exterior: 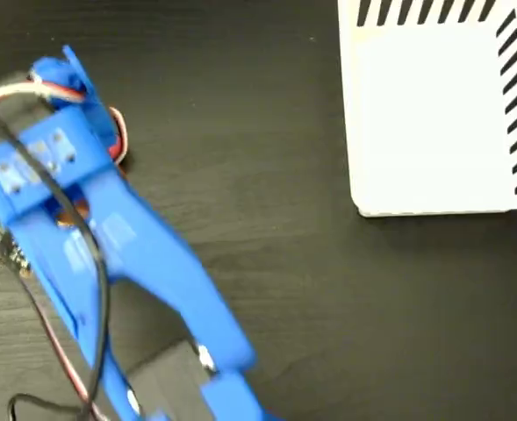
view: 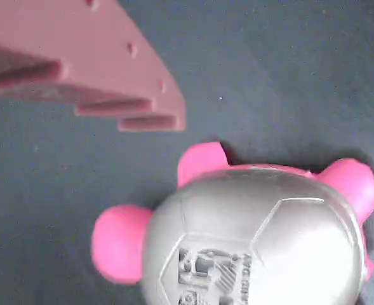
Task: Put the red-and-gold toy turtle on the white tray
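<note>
The toy turtle (view: pixel 250 241) fills the lower part of the wrist view, with a shiny domed shell, a dark printed emblem, and a pinkish-red head and feet, resting on the dark table. One gripper finger (view: pixel 110 70) hangs at the upper left of that view, above the turtle and clear of it. No second finger shows, and nothing is held. In the fixed view the blue gripper (exterior: pixel 74 96) covers the turtle, leaving only a red sliver (exterior: pixel 118 132) at its right side. The white tray (exterior: pixel 434 114), striped black on two edges, lies at the top right, far from the gripper.
The blue arm (exterior: pixel 153 263) runs from the bottom edge up to the left in the fixed view, with black and red cables (exterior: pixel 82 333) alongside it. Dark tabletop (exterior: pixel 284 219) lies between the arm and the tray.
</note>
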You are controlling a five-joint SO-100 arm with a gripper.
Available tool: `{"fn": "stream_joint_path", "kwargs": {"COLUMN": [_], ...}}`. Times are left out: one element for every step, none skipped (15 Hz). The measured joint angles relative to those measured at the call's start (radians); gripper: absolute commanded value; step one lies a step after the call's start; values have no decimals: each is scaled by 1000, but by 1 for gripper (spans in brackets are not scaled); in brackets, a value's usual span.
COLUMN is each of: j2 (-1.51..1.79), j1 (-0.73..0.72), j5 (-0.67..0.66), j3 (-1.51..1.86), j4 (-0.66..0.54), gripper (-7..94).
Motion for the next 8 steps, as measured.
{"fn": "stream_joint_path", "kwargs": {"j2": [-35,-55,-77,-92,-114,-137,-163,-181], "j1": [3,2,3,11,20,20,15,14], "j5": [0,0,0,0,0,0,0,0], "j3": [-23,-38,-54,-63,-74,-83,-92,-98], "j4": [2,9,11,11,11,11,11,11], "gripper": [62,62,71,71,71,71,71,71]}}
